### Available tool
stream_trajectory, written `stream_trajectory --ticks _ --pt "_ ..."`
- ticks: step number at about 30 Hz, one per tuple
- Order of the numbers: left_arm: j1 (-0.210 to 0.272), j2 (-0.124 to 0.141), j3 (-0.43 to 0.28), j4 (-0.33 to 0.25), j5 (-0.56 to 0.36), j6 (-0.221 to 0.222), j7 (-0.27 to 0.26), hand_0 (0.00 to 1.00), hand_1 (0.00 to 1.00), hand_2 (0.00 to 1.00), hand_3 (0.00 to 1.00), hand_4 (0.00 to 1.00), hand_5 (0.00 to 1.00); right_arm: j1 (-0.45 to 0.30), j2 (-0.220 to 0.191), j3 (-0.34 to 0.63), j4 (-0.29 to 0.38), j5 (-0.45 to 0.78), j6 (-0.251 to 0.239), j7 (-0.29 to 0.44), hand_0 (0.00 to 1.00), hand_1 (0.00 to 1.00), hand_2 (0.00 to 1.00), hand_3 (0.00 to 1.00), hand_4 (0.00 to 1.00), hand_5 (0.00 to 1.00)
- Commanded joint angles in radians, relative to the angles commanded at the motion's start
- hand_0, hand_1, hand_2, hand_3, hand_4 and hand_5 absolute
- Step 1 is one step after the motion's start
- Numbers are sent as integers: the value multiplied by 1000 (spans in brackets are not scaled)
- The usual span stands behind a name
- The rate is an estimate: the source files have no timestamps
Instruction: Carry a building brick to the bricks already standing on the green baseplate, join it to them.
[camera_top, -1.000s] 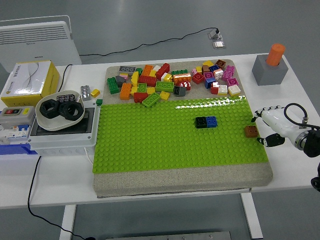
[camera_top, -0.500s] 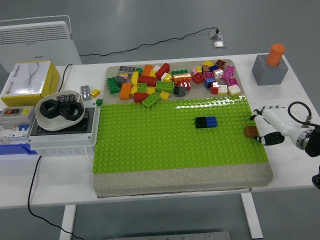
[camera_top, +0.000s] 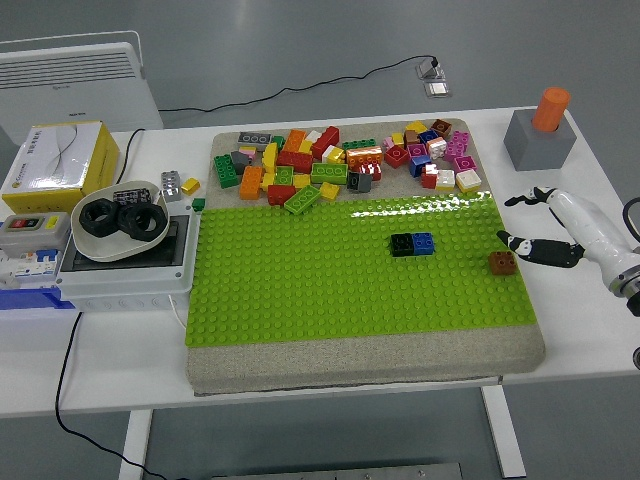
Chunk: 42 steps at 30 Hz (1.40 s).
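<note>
Fingers of the right hand are spread and hold nothing, tips just beside the brown brick at the right edge of the green baseplate. That brick sits apart from the black and blue bricks it should join. Risk, I judge: splayed fingertips could nudge it off the edge. Compared with half a second ago, the hand has lifted and swung away, uncurling.
</note>
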Motion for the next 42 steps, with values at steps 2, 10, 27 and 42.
stream_trajectory --ticks 2,10,27,42 --pt "-2 0 -1 0 3 0 0 735 731 706 823 806 998 -5 4 3 -2 4 -6 6 754 688 723 649 705 402" --pt "-12 7 -7 0 14 -1 -3 734 731 708 823 806 998 -7 1 12 -8 8 -12 14 755 688 721 647 706 399" --pt "-13 13 3 0 13 -7 -1 735 732 704 821 807 998 7 -4 2 -17 -28 17 -17 757 697 727 648 717 346" --pt "-4 11 15 0 -4 -5 -5 735 732 699 819 810 998 61 0 -39 -26 -114 105 -112 774 716 743 653 723 330"
